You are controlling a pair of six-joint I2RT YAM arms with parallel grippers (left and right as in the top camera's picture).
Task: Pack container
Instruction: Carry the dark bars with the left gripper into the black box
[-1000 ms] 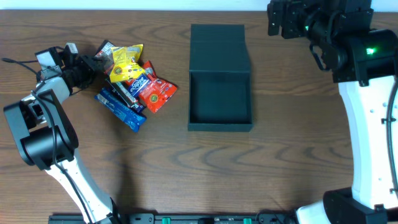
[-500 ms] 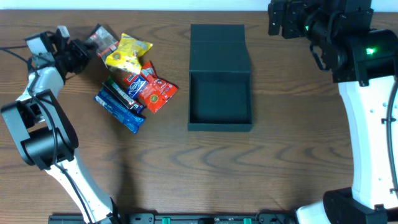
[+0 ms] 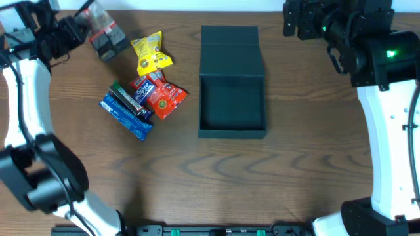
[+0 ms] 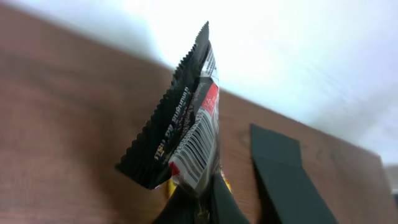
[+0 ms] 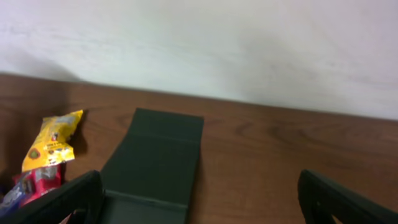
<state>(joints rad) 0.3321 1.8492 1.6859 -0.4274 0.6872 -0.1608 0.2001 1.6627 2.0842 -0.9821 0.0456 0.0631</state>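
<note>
The container [image 3: 232, 134], a dark teal-grey square box, lies open at mid-table with its flap lid [image 3: 231, 49] flat behind it; the right wrist view shows the lid [image 5: 155, 155] too. My left gripper [image 3: 80, 27] is raised at the far back left, shut on a black snack packet [image 3: 105, 38]. In the left wrist view the packet [image 4: 186, 124] stands upright, pinched at its lower end by the gripper [image 4: 200, 191]. My right gripper [image 3: 294, 21] hangs open at the back right, its jaws [image 5: 199, 180] wide apart and empty above the table beside the lid.
Left of the container lies a loose pile of snacks: a yellow packet [image 3: 151, 54], a red packet [image 3: 164, 97], a blue bar [image 3: 126, 118] and others. The right arm's white column [image 3: 387, 144] stands along the right edge.
The left gripper closed on the black packet and lifted it out of the pile toward the back left. The yellow packet shifted slightly to the right. The right arm stayed still.
</note>
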